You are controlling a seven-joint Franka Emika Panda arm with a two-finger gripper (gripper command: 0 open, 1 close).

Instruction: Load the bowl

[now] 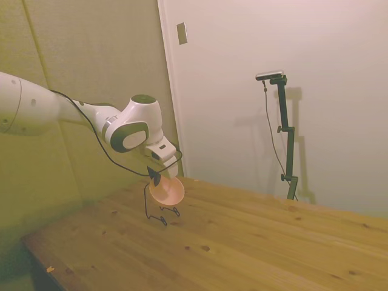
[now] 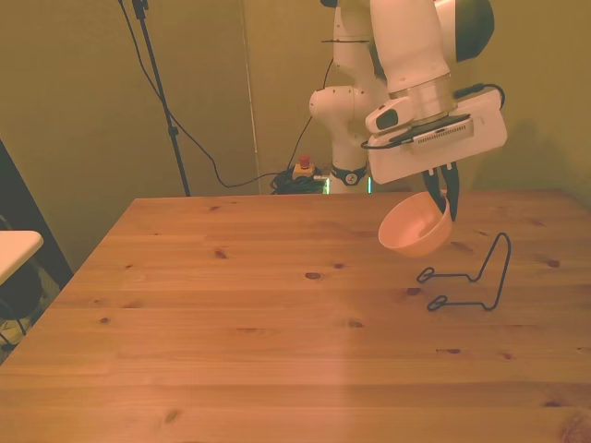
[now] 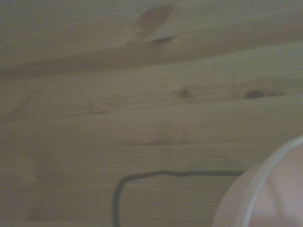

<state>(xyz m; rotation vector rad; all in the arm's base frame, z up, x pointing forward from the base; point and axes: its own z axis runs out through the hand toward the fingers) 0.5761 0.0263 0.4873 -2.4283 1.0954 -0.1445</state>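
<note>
The wire rack (image 2: 471,277) stands below the bowl (image 2: 415,224), gripped by the jaws.

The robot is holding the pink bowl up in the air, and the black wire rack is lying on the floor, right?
Not quite. The black wire rack stands on the wooden table, not the floor; the front view shows it. The rest is right: the gripper holds the pink bowl in the air, above the rack.
</note>
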